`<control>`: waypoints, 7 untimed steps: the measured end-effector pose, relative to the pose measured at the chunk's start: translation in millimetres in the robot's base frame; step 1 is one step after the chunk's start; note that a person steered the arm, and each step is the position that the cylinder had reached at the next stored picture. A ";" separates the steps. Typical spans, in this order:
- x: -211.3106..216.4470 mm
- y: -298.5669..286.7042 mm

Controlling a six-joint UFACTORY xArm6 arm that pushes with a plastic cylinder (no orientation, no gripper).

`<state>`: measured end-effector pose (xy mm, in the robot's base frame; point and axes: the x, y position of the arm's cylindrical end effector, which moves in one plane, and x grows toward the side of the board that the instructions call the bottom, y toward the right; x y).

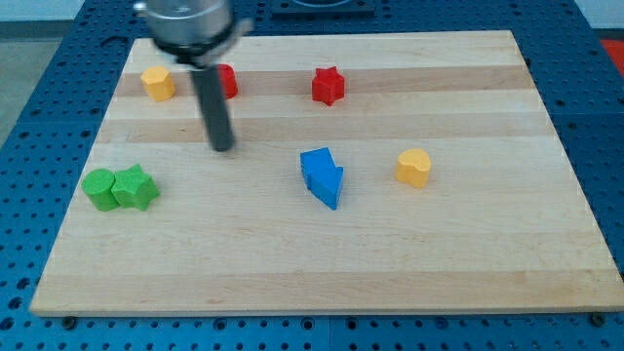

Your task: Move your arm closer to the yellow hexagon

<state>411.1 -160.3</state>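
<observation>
The yellow hexagon sits near the view's top left of the wooden board. My tip is moving fast just over the board below and to the right of it, a short way off, not touching it. A red block, partly hidden behind the rod, sits just right of the hexagon.
A red star lies at the top centre. Blue blocks sit together at the centre. A yellow heart-like block lies to their right. A green round block and a green star touch at the left.
</observation>
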 end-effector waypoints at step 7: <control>-154.4 -119.9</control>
